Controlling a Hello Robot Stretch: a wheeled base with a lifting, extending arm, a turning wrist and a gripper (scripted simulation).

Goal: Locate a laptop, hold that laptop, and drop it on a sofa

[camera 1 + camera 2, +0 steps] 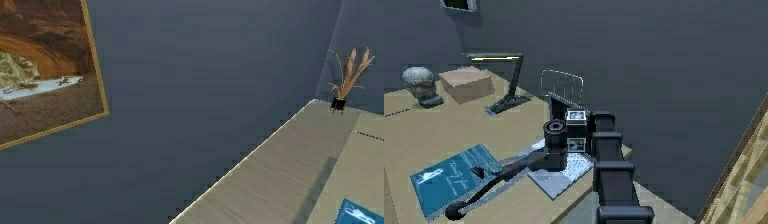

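The dark arm (619, 190) reaches over the wooden surface (404, 130). Its fingers (499, 183) slant down-left across a blue book, which lies flat with its cover up. I cannot tell whether they are apart, together or holding anything. Beyond stands a lamp (509, 80).

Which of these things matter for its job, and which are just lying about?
Job: dark two-finger gripper; grey laptop, partly hidden behind the gripper.
Lying about: flat blue book; grey stone bust; brown cardboard box; dark desk lamp; framed landscape painting; potted dry plant.
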